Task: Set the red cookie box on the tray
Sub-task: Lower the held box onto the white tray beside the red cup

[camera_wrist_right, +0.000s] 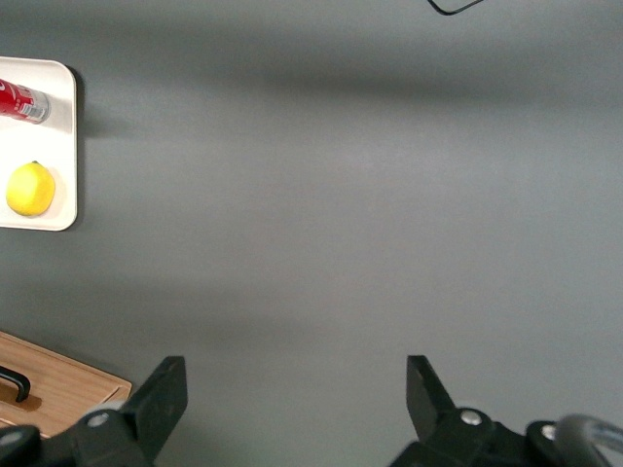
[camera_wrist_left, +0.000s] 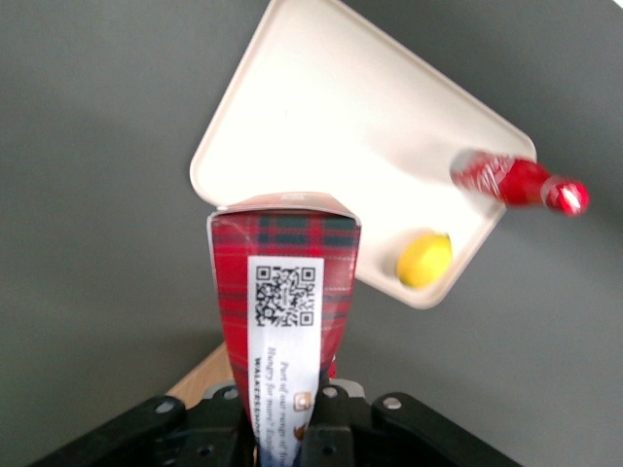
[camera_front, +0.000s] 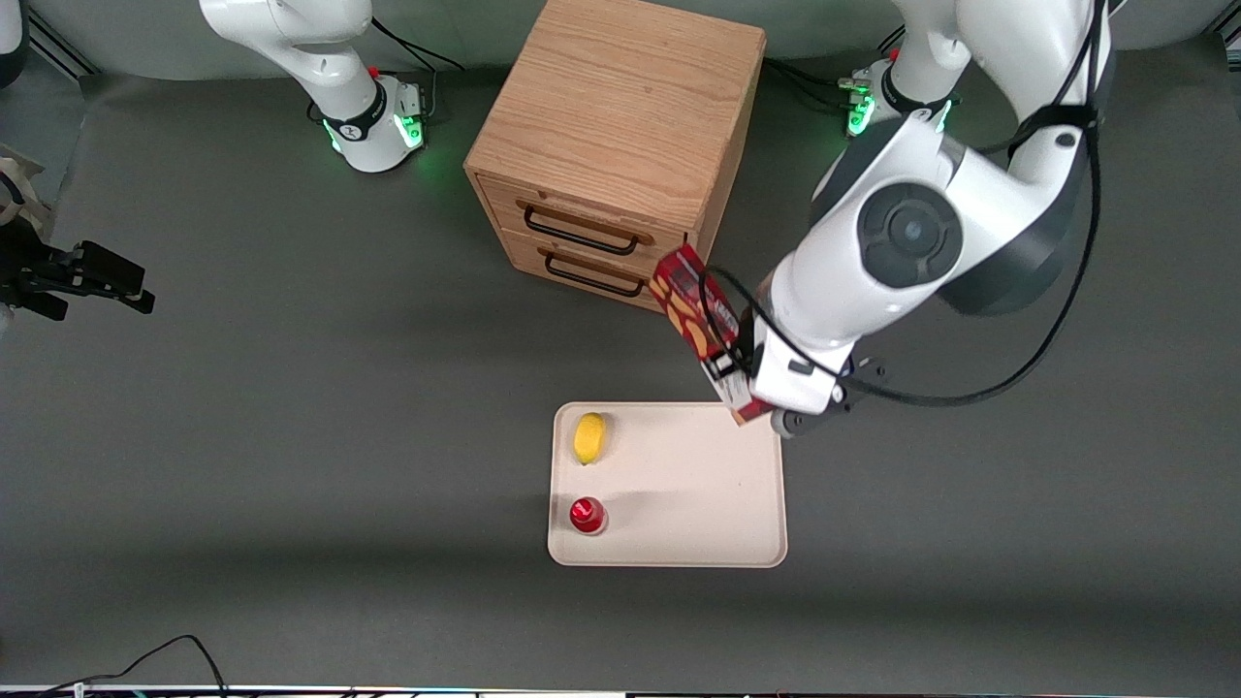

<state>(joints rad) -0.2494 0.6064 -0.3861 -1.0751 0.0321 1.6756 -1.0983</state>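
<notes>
Black two-finger gripper [camera_front: 734, 373] on the big white working arm [camera_front: 897, 242] is closed on the long, slim dark-red cardboard cookie box [camera_front: 696, 310] and holds it up in the air. It grips the box near the end with the white label patch. The box is tilted, with its other end pointing up toward the wooden drawer cabinet [camera_front: 620, 126]. The held end hangs high above the corner of the flat cream-white rectangular tray [camera_front: 698, 485] that is nearest the cabinet and the working arm. The box does not lie on the tray. In the wrist view the box [camera_wrist_left: 284, 292] sticks out from between the black fingers [camera_wrist_left: 336, 428], and its plaid end with a white strip and a square code faces the camera, with the tray [camera_wrist_left: 321, 107] below it. The tray sits on the grey table [camera_front: 291, 407], in front of the cabinet's two drawers and nearer the front camera than they are. A small yellow lemon [camera_front: 588, 437] lies on the tray near the corner closest to the cabinet, toward the parked arm's end of the table. A small red bottle with a round top [camera_front: 587, 515] stands on the same side of the tray, near the corner closer to the front camera.
</notes>
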